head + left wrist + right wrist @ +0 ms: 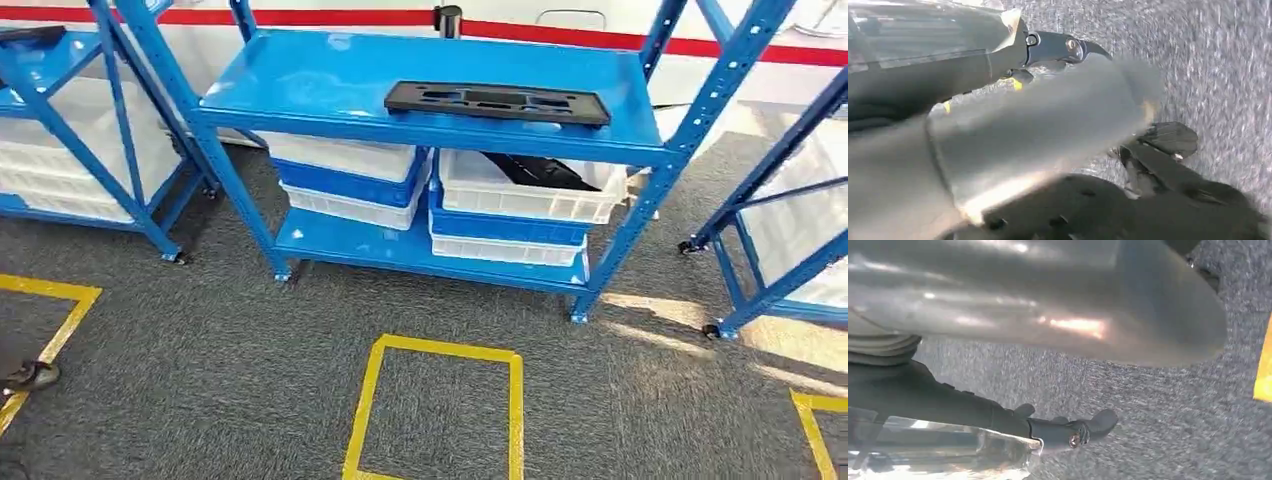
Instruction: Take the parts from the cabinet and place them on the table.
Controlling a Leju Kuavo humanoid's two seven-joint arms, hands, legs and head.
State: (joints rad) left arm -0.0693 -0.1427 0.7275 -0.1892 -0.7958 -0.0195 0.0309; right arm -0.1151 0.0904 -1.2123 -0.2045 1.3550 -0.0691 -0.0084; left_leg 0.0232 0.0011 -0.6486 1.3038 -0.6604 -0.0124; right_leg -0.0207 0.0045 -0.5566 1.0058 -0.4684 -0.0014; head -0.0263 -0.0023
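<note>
1. Head view: a flat black part lies on the top shelf of the blue rack. Under that shelf, white and blue bins are stacked, and a second black part pokes out of the right-hand one, half hidden by the shelf edge.
2. Left wrist view: the left hand is a grey blur above the carpet; its dark fingers hold nothing I can see, though how far they spread I cannot tell.
3. Right wrist view: the right hand hangs over carpet with nothing in it, its fingers stretched out.
</note>
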